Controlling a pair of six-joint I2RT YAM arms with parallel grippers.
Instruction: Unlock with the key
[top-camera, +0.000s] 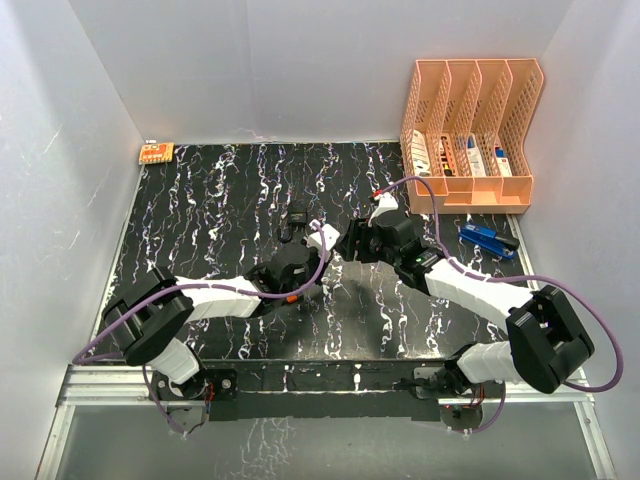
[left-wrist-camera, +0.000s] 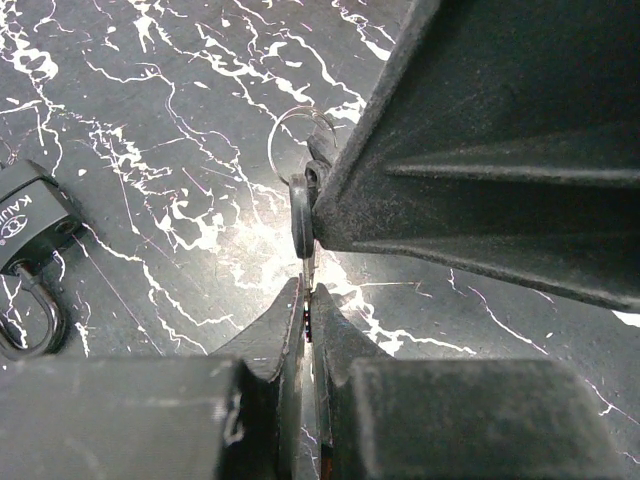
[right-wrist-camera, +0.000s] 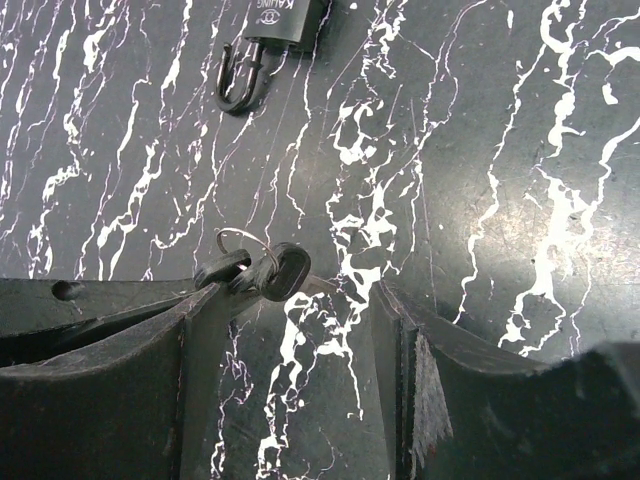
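A black padlock (top-camera: 293, 218) lies on the black marbled table; it also shows at the left edge of the left wrist view (left-wrist-camera: 25, 215) and at the top of the right wrist view (right-wrist-camera: 283, 18), its shackle pointing toward me. My left gripper (left-wrist-camera: 306, 290) is shut on the thin blade of a key (left-wrist-camera: 300, 218) with a black head on a wire ring. In the top view it (top-camera: 325, 258) meets my right gripper (top-camera: 350, 245) just right of the padlock. My right gripper (right-wrist-camera: 300, 290) is open, and the bunch of keys (right-wrist-camera: 288, 270) sits at its left fingertip.
An orange file organizer (top-camera: 470, 130) holding small items stands at the back right. A blue tool (top-camera: 488, 238) lies in front of it, beside my right arm. A small orange piece (top-camera: 155, 152) sits at the back left corner. White walls enclose the table.
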